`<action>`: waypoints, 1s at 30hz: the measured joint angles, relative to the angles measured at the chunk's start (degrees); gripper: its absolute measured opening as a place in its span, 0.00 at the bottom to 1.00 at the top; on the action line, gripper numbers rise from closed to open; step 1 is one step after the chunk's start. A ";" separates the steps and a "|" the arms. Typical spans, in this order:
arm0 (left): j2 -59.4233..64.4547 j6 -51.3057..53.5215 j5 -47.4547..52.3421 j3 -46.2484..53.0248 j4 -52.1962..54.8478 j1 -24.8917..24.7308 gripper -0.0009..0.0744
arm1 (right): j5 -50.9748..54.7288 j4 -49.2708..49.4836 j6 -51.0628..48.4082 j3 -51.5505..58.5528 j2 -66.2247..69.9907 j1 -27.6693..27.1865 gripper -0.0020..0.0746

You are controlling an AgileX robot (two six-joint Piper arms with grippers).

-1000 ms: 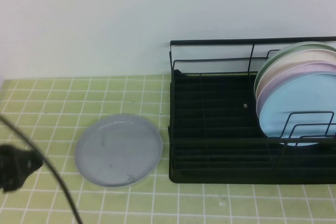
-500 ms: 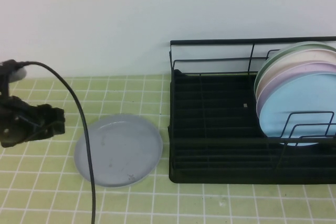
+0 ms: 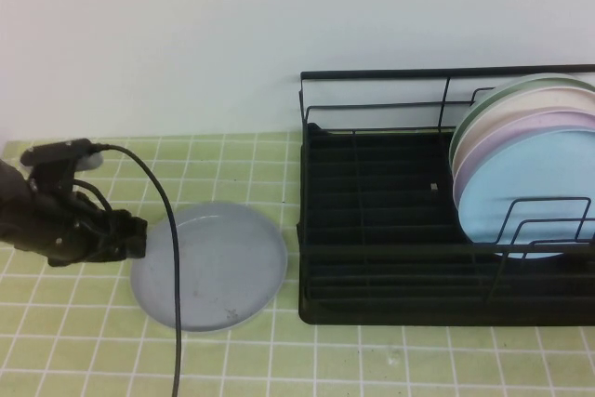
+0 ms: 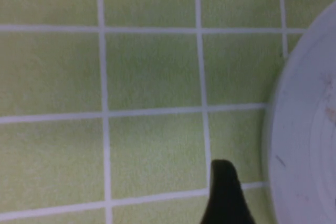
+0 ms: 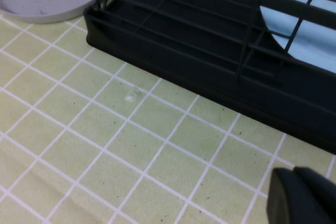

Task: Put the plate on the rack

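The left gripper [image 3: 133, 238] hung low at the left rim of the plate [image 3: 218, 267], on the side away from the rack [image 3: 372, 309]. Whether it was open or closed could not be told. The step in hand looked like the approach for the pick. Because the plate lay flat on the counter [image 3: 372, 360], the gripper would need to take the thin raised rim squarely, with one side under the lip and one inside, and close firmly before lifting. A shallow bite would likely slip. After the lift, the plate should be turned on edge and lowered into a slot left of the standing plates [image 3: 530, 192].

The right gripper [image 5: 302, 196] was closed and empty, parked over the counter on the robot's side of the rack.

The plate was round, shallow and dull grey-blue. It had a low rim and a few dark specks and scuffs on its face. It sat just beside the rack's left end.
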 joint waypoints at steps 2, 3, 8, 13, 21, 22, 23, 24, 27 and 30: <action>1.01 0.28 -1.44 0.00 -0.59 -0.58 0.56 | 0.00 0.00 0.00 0.00 -0.11 0.00 0.02; 1.61 0.28 -1.82 0.00 -0.59 -0.86 0.55 | 0.00 0.00 0.00 0.00 -0.11 0.00 0.02; 3.95 0.28 -1.68 -1.18 0.18 -3.88 0.55 | -1.09 0.00 0.00 0.00 -0.11 0.00 0.02; 5.92 -1.84 -3.78 -2.85 -0.28 -5.57 0.42 | -1.22 2.63 0.00 0.00 -0.11 0.00 0.02; 7.69 -2.09 -0.27 -3.31 5.94 -5.44 0.08 | -0.80 3.52 -0.11 0.00 -0.11 0.00 0.02; 7.66 -2.09 -1.34 -3.31 6.06 -5.44 0.02 | -0.80 3.52 -0.11 0.00 -0.11 0.00 0.02; 7.66 -2.09 -1.92 -3.31 5.73 -5.44 0.01 | -0.80 3.52 -0.11 0.00 -0.11 0.00 0.02; 7.55 -2.19 -1.79 -3.31 4.98 -5.44 0.01 | -0.80 4.13 -0.11 0.00 -0.11 0.00 0.02; 6.57 -1.86 -1.30 -3.31 2.43 -5.44 0.01 | 0.23 10.11 -0.61 -0.59 -0.11 0.00 0.02; 4.90 0.21 -3.07 -4.61 2.51 -5.44 0.01 | 0.48 15.23 -9.10 -1.63 -0.11 0.00 0.02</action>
